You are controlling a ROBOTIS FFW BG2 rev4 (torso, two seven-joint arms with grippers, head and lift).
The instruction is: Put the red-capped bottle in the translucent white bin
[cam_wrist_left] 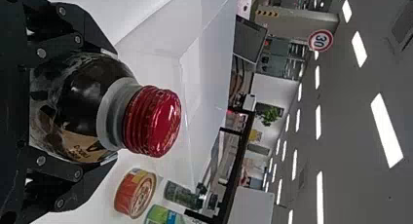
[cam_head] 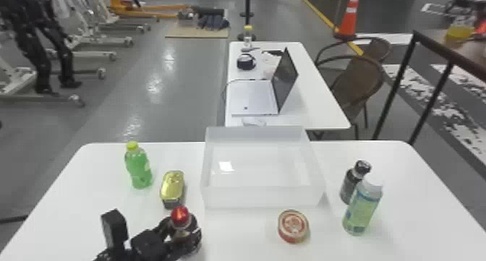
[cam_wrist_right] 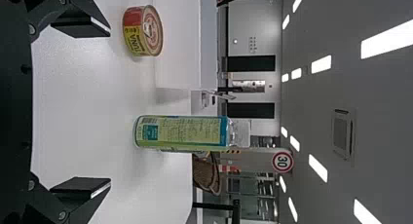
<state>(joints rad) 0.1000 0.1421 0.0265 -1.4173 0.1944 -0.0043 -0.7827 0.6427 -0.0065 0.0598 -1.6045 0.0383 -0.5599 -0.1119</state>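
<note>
One red-capped bottle point(cam_head: 180, 217) is held, lower left of the head view, by the left claw point(cam_wrist_left: 114, 106) closed to its width; grasp looks done, so lifting over the translucent white bin point(cam_head: 264, 197), centre, is needed next.

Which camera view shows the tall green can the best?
The right wrist view: the tall green can is whole, base to clear cap, unobstructed. The head view shows it from above, partly covering a dark bottle; the left wrist view has a piece, cut by the edge.
</note>
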